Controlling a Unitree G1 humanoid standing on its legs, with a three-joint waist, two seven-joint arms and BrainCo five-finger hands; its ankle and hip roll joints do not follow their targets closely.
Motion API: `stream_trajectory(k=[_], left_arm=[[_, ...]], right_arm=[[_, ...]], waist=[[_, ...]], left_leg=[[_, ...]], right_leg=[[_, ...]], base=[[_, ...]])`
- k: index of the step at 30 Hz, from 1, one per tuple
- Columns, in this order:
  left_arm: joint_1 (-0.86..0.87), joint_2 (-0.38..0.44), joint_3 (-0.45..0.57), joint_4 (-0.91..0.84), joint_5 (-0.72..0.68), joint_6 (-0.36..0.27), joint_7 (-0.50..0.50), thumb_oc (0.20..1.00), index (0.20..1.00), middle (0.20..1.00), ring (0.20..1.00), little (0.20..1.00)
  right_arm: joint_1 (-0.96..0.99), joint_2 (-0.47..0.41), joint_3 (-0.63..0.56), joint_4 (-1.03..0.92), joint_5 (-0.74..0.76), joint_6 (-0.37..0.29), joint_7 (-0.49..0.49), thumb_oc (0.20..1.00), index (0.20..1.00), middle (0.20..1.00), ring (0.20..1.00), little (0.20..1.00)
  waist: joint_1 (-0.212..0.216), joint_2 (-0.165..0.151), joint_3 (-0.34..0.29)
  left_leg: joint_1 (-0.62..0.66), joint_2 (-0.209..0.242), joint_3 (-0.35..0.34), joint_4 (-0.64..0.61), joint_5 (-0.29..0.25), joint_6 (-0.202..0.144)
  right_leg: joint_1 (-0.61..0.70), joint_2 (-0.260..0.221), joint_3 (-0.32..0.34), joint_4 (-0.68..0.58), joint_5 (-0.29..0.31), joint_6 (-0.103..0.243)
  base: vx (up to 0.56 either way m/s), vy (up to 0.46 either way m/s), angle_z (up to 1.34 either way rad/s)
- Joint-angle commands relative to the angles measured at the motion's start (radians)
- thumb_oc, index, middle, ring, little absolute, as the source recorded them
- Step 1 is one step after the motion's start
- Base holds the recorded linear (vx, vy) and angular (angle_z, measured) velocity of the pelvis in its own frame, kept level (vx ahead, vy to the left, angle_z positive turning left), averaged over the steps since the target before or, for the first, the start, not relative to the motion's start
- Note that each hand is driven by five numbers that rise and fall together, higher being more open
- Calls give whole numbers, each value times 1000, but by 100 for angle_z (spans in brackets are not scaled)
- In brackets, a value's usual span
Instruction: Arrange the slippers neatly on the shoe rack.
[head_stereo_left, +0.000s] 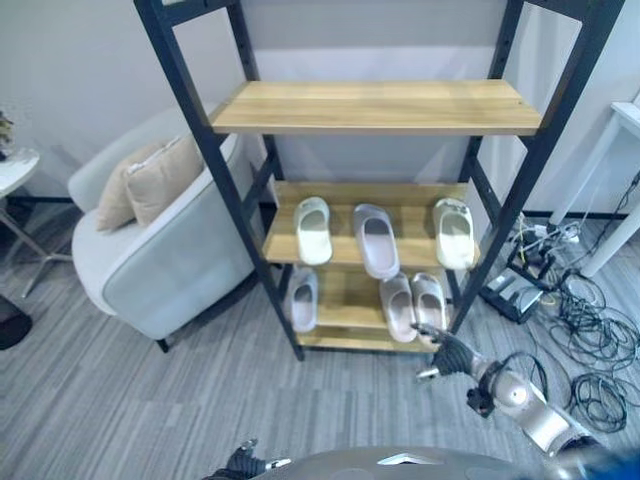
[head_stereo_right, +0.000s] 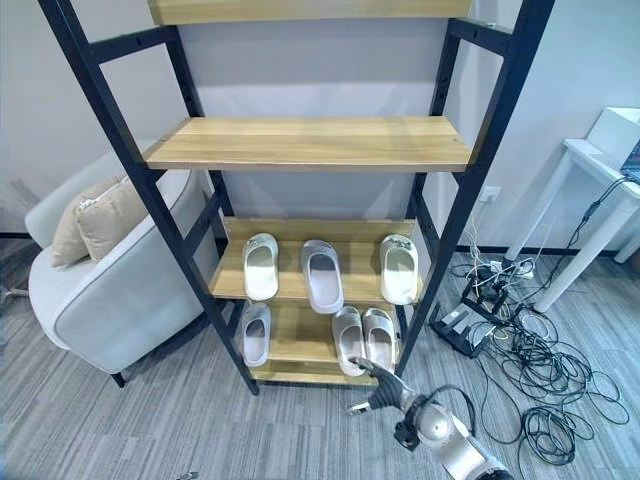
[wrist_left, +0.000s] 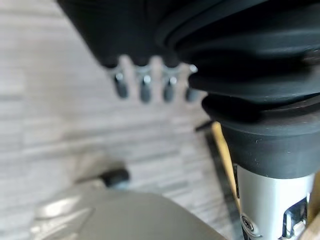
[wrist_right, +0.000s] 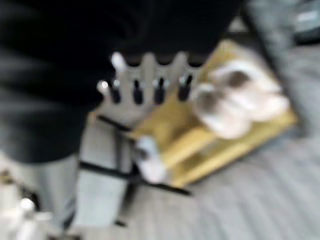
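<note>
Nearest, my right hand (head_stereo_left: 447, 352) hung with fingers loosely spread, holding nothing, just before the smooth pale slippers (head_stereo_left: 413, 305) on the wooden shoe rack (head_stereo_left: 372, 107).

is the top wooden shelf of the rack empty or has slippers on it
Empty. The top wooden shelf shows bare boards; all the slippers sit on the two lower shelves.

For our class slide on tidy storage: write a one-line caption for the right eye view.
Six slippers sit on the shoe rack's two lower shelves while the empty right hand hovers open near the bottom pair.
</note>
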Motion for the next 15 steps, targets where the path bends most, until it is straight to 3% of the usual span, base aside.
stream_trajectory(k=[1, 6, 7, 9, 10, 15], left_arm=[[-72, 19, 1, 52, 15, -20, 0, 1000, 1000, 1000, 1000, 1000], [-72, 19, 1, 53, 15, -20, 0, 1000, 1000, 1000, 1000, 1000], [-65, 15, -2, 56, 37, -26, 4, 1000, 1000, 1000, 1000, 1000], [-64, 14, -2, 56, 37, -26, 4, 1000, 1000, 1000, 1000, 1000], [-59, 14, -4, 60, 41, -27, 5, 1000, 1000, 1000, 1000, 1000], [-54, 10, -14, 50, 39, -29, 8, 1000, 1000, 1000, 1000, 1000]], right_arm=[[-90, -1, 4, -80, 19, -72, 6, 1000, 1000, 1000, 1000, 1000], [-90, -1, 4, -80, 19, -71, 6, 1000, 1000, 1000, 1000, 1000], [-114, -72, -73, -262, 6, -117, -41, 1000, 1000, 1000, 1000, 1000], [-113, -73, -73, -263, 6, -116, -41, 1000, 1000, 1000, 1000, 1000], [-162, -97, -114, -280, -33, -125, -99, 1000, 1000, 1000, 1000, 1000], [-266, -130, -140, -228, -152, -113, -199, 1000, 1000, 1000, 1000, 1000]], waist=[[31, -66, 43], [31, -66, 43], [32, -70, 43], [33, -68, 45], [36, -69, 43], [46, -67, 51]], left_leg=[[-5, -7, 25, 37, -54, 3], [-5, -7, 25, 38, -54, 3], [-6, -5, 19, 53, -62, 0], [2, -2, 19, 50, -69, -1], [4, -2, 19, 56, -75, 0], [1, -1, 22, 69, -85, 3]], right_leg=[[8, -65, 13, 77, -75, 70], [8, -65, 13, 77, -75, 70], [12, -64, 4, 88, -87, 69], [19, -62, 4, 87, -93, 69], [20, -61, 5, 92, -97, 69], [11, -59, 12, 105, -101, 69]], base=[[0, 0, 0], [18, -1, 3], [108, -9, 1], [93, -8, 9], [73, -5, 11], [45, -4, 2]])
